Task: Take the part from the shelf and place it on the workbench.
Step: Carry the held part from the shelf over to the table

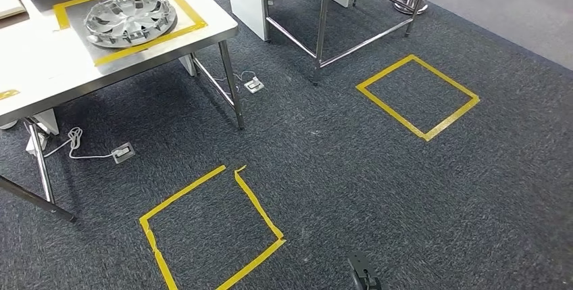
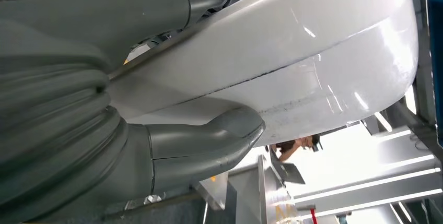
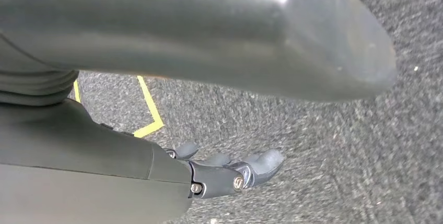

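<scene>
My left hand (image 2: pixel 156 151) hangs beside a white curved body, fingers hidden, so I cannot tell their state; my right hand (image 3: pixel 230 174) hangs released over carpet; the silver wheel-cover part (image 1: pixel 130 19) already lies near the tabletop's (image 1: pixel 40 74) front edge inside yellow tape; I would turn slowly, arms tucked.

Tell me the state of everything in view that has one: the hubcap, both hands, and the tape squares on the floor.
Hubcap: lying flat on the workbench, inside its yellow tape outline.
Right hand: holds nothing, over carpet.
Left hand: thumb beside a white curved surface; grip cannot be told.
Near floor square: tape parted at one corner.
Far floor square: outline closed.
</scene>
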`<state>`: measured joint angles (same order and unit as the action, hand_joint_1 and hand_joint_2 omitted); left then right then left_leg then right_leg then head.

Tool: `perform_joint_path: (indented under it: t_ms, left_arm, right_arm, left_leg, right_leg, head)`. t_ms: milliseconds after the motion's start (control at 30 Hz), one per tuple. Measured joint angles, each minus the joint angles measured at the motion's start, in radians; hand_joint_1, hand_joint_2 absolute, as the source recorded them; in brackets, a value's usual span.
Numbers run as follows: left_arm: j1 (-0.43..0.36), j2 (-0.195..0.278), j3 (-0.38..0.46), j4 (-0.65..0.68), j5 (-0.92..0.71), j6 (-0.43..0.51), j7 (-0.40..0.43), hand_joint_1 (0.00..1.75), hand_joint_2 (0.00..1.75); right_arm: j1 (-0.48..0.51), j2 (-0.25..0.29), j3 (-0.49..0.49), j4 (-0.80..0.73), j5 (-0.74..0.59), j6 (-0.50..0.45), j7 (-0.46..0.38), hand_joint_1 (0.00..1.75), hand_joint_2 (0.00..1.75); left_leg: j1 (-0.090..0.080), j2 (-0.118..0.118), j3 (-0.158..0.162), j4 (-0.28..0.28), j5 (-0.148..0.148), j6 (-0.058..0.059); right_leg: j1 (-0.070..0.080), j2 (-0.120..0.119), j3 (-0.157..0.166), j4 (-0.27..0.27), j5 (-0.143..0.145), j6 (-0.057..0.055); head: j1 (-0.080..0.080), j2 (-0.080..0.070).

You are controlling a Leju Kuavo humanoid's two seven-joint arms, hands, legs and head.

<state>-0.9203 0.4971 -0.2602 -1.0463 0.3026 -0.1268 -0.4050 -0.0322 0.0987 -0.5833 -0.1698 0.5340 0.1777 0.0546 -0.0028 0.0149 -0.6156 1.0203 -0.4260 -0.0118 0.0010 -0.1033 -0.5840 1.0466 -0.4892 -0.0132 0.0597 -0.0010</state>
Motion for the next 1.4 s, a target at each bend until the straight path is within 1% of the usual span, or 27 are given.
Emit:
perform_joint_path:
  t_ms: [33, 67, 100, 133, 167, 200, 233, 267, 300, 333, 367, 400, 467, 500, 567, 633, 667, 700, 733, 767, 833, 867, 900, 933, 1033, 1200, 1400]
  left_arm:
    - [-0.001, 0.004, 0.0, -0.002, 0.002, 0.002, 0.001, 1.75, 1.75]
    - [-0.003, 0.006, 0.0, -0.004, 0.005, 0.003, 0.001, 1.75, 1.75]
    - [-0.004, 0.005, -0.001, -0.005, 0.007, 0.005, 0.002, 1.75, 1.75]
    - [-0.004, 0.004, -0.002, -0.006, 0.009, 0.006, 0.003, 1.75, 1.75]
    - [-0.003, 0.003, -0.003, -0.006, 0.012, 0.008, 0.004, 1.75, 1.75]
    - [-0.001, 0.002, -0.004, -0.006, 0.014, 0.009, 0.005, 1.75, 1.75]
    - [0.0, 0.002, -0.006, -0.006, 0.016, 0.009, 0.006, 1.75, 1.75]
    - [0.0, 0.002, -0.007, -0.006, 0.017, 0.01, 0.006, 1.75, 1.75]
    - [0.0, 0.002, -0.008, -0.007, 0.019, 0.01, 0.006, 1.75, 1.75]
    - [-0.001, 0.002, -0.009, -0.008, 0.019, 0.011, 0.006, 1.75, 1.75]
    - [-0.002, 0.003, -0.01, -0.009, 0.02, 0.013, 0.006, 1.75, 1.75]
    - [-0.003, 0.004, -0.011, -0.01, 0.022, 0.016, 0.006, 1.75, 1.75]
    - [-0.004, 0.008, -0.014, -0.012, 0.025, 0.021, 0.007, 1.75, 1.75]
    - [-0.003, 0.012, -0.015, -0.012, 0.027, 0.023, 0.006, 1.75, 1.75]
    - [-0.004, 0.019, -0.017, -0.013, 0.031, 0.028, 0.006, 1.75, 1.75]
    - [-0.001, 0.021, -0.02, -0.013, 0.035, 0.032, 0.004, 1.75, 1.75]
    - [0.003, 0.021, -0.023, -0.013, 0.037, 0.035, 0.004, 1.75, 1.75]
    - [0.008, 0.021, -0.025, -0.013, 0.038, 0.038, 0.003, 1.75, 1.75]
    - [0.012, 0.021, -0.028, -0.014, 0.04, 0.041, 0.003, 1.75, 1.75]
    - [0.015, 0.022, -0.031, -0.014, 0.041, 0.043, 0.002, 1.75, 1.75]
    - [0.015, 0.026, -0.033, -0.019, 0.041, 0.045, 0.0, 1.75, 1.75]
    - [0.015, 0.027, -0.033, -0.022, 0.042, 0.047, 0.0, 1.75, 1.75]
    - [0.014, 0.029, -0.033, -0.025, 0.042, 0.048, -0.001, 1.75, 1.75]
    - [0.015, 0.03, -0.033, -0.027, 0.043, 0.05, -0.002, 1.75, 1.75]
    - [0.017, 0.03, -0.035, -0.031, 0.044, 0.055, -0.002, 1.75, 1.75]
    - [0.017, 0.03, -0.038, -0.033, 0.044, 0.059, 0.0, 1.75, 1.75]
    - [0.017, 0.037, -0.043, -0.034, 0.045, 0.062, 0.001, 1.75, 1.75]
  right_arm:
    - [-0.001, 0.0, 0.0, 0.0, 0.0, 0.0, 0.0, 0.0, 0.0]
    - [-0.002, -0.001, 0.0, 0.0, 0.0, 0.001, 0.0, 0.0, 0.0]
    - [-0.001, -0.001, 0.0, 0.0, 0.0, 0.001, 0.001, 0.0, 0.0]
    - [0.0, -0.002, 0.0, 0.0, 0.0, 0.001, 0.001, 0.0, 0.0]
    - [0.001, -0.002, 0.0, 0.0, 0.0, 0.001, 0.002, 0.0, 0.0]
    - [0.002, -0.003, 0.0, 0.0, 0.0, 0.001, 0.002, 0.0, 0.0]
    - [0.002, -0.003, 0.0, 0.0, -0.001, 0.001, 0.002, 0.0, 0.0]
    - [0.002, -0.004, 0.0, 0.0, -0.002, 0.001, 0.002, 0.0, 0.0]
    - [0.002, -0.004, 0.0, 0.0, -0.005, 0.001, 0.004, 0.0, 0.0]
    - [0.001, -0.004, -0.001, 0.0, -0.01, 0.0, 0.007, 0.0, 0.0]
    - [-0.001, -0.005, -0.002, 0.0, -0.015, 0.0, 0.011, 0.0, 0.0]
    - [-0.002, -0.005, -0.003, 0.001, -0.019, -0.001, 0.014, 0.0, 0.0]
    - [-0.003, -0.005, -0.006, 0.001, -0.023, -0.002, 0.017, 0.0, 0.0]
    - [-0.003, -0.005, -0.008, 0.001, -0.023, -0.003, 0.017, 0.0, 0.0]
    - [-0.002, -0.005, -0.012, 0.001, -0.025, -0.004, 0.018, 0.0, 0.0]
    - [0.001, -0.005, -0.016, 0.001, -0.026, -0.006, 0.018, 0.0, 0.0]
    - [0.002, -0.005, -0.017, 0.001, -0.026, -0.006, 0.019, 0.0, 0.0]
    - [0.003, -0.006, -0.018, 0.001, -0.027, -0.006, 0.019, 0.0, 0.0]
    - [0.003, -0.006, -0.018, 0.001, -0.027, -0.006, 0.019, 0.0, 0.0]
    - [0.003, -0.006, -0.018, 0.001, -0.028, -0.006, 0.019, 0.0, 0.0]
    - [0.003, -0.006, -0.018, 0.001, -0.028, -0.007, 0.02, 0.0, 0.0]
    - [0.002, -0.006, -0.018, 0.001, -0.027, -0.008, 0.02, 0.0, 0.0]
    - [0.002, -0.006, -0.019, 0.001, -0.026, -0.009, 0.021, 0.0, 0.0]
    - [0.002, -0.006, -0.019, 0.001, -0.025, -0.009, 0.022, 0.0, 0.0]
    - [0.002, -0.008, -0.022, 0.001, -0.024, -0.011, 0.023, 0.0, 0.0]
    - [0.0, -0.008, -0.026, 0.001, -0.025, -0.012, 0.023, 0.0, 0.0]
    - [0.0, -0.008, -0.027, 0.001, -0.025, -0.013, 0.023, 0.0, 0.0]
  left_leg:
    - [0.004, -0.008, 0.001, -0.003, 0.003, 0.005]
    - [0.009, -0.016, 0.003, -0.007, 0.006, 0.01]
    - [0.011, -0.024, 0.002, -0.008, 0.007, 0.013]
    - [0.012, -0.034, 0.0, -0.007, 0.008, 0.015]
    - [0.012, -0.044, -0.002, -0.005, 0.008, 0.016]
    - [0.013, -0.056, -0.004, -0.003, 0.008, 0.016]
    - [0.014, -0.066, -0.005, -0.001, 0.008, 0.015]
    - [0.016, -0.075, -0.005, 0.002, 0.007, 0.013]
    - [0.017, -0.083, -0.006, 0.006, 0.005, 0.009]
    - [0.017, -0.09, -0.008, 0.011, 0.002, 0.004]
    - [0.017, -0.097, -0.01, 0.015, 0.001, -0.003]
    - [0.016, -0.104, -0.013, 0.016, 0.001, -0.01]
    - [0.017, -0.111, -0.014, 0.012, 0.004, -0.023]
    - [0.018, -0.105, -0.015, 0.011, 0.004, -0.028]
    - [0.017, -0.069, -0.033, 0.046, -0.02, -0.036]
    - [0.016, -0.032, -0.084, 0.161, -0.081, -0.042]
    - [0.016, -0.026, -0.115, 0.229, -0.109, -0.043]
    - [0.016, -0.024, -0.137, 0.277, -0.123, -0.044]
    - [0.016, -0.024, -0.143, 0.291, -0.119, -0.042]
    - [0.016, -0.023, -0.129, 0.264, -0.097, -0.039]
    - [0.012, -0.016, -0.061, 0.132, -0.037, -0.028]
    - [0.009, -0.011, -0.029, 0.07, -0.018, -0.022]
    - [0.005, -0.007, -0.008, 0.03, -0.01, -0.018]
    - [0.003, -0.006, 0.0, 0.013, -0.011, -0.016]
    - [0.003, -0.013, 0.0, 0.008, -0.008, -0.016]
    - [0.002, -0.015, -0.001, 0.009, -0.009, -0.005]
    - [0.002, -0.015, -0.001, 0.009, -0.008, -0.002]
  right_leg:
    - [-0.001, 0.02, -0.006, 0.017, -0.013, 0.006]
    - [-0.002, 0.047, -0.022, 0.054, -0.035, 0.011]
    - [-0.005, 0.074, -0.05, 0.112, -0.065, 0.015]
    - [-0.007, 0.09, -0.083, 0.18, -0.095, 0.018]
    - [-0.008, 0.095, -0.114, 0.241, -0.116, 0.02]
    - [-0.009, 0.097, -0.133, 0.273, -0.119, 0.021]
    - [-0.011, 0.099, -0.133, 0.267, -0.102, 0.022]
    - [-0.013, 0.1, -0.114, 0.222, -0.07, 0.023]
    - [-0.016, 0.105, -0.083, 0.152, -0.033, 0.024]
    - [-0.018, 0.112, -0.053, 0.087, -0.008, 0.024]
    - [-0.019, 0.117, -0.032, 0.039, 0.006, 0.022]
    - [-0.018, 0.12, -0.022, 0.016, 0.009, 0.019]
    - [-0.016, 0.118, -0.022, 0.012, 0.009, 0.007]
    - [-0.016, 0.114, -0.02, 0.01, 0.012, 0.0]
    - [-0.019, 0.109, -0.018, 0.005, 0.018, -0.013]
    - [-0.018, 0.105, -0.018, 0.004, 0.02, -0.019]
    - [-0.017, 0.102, -0.019, 0.004, 0.019, -0.021]
    - [-0.016, 0.099, -0.019, 0.004, 0.019, -0.021]
    - [-0.016, 0.096, -0.019, 0.004, 0.018, -0.022]
    - [-0.015, 0.093, -0.018, 0.004, 0.018, -0.022]
    - [-0.012, 0.089, -0.016, 0.004, 0.016, -0.02]
    - [-0.01, 0.088, -0.017, 0.005, 0.015, -0.017]
    - [-0.009, 0.086, -0.017, 0.006, 0.014, -0.013]
    - [-0.006, 0.085, -0.019, 0.006, 0.013, -0.013]
    - [-0.002, 0.082, -0.017, 0.001, 0.015, -0.018]
    - [-0.003, 0.081, -0.011, -0.012, 0.021, -0.007]
    - [-0.004, 0.081, -0.01, -0.016, 0.024, 0.002]
  head:
    - [0.001, 0.0]
    - [0.002, 0.0]
    - [0.003, 0.0]
    - [0.004, 0.0]
    - [0.005, 0.0]
    - [0.005, 0.0]
    - [0.006, 0.0]
    - [0.006, 0.0]
    - [0.006, 0.0]
    - [0.007, 0.0]
    - [0.007, 0.0]
    - [0.008, 0.0]
    - [0.007, 0.0]
    - [0.007, 0.0]
    - [0.004, 0.0]
    - [0.001, 0.0]
    - [0.001, 0.0]
    - [0.001, 0.0]
    - [0.001, 0.0]
    - [0.001, 0.0]
    - [0.001, 0.0]
    - [0.001, 0.0]
    - [0.002, 0.0]
    - [0.002, 0.0]
    - [0.005, 0.0]
    - [0.005, 0.0]
    - [0.004, 0.0]
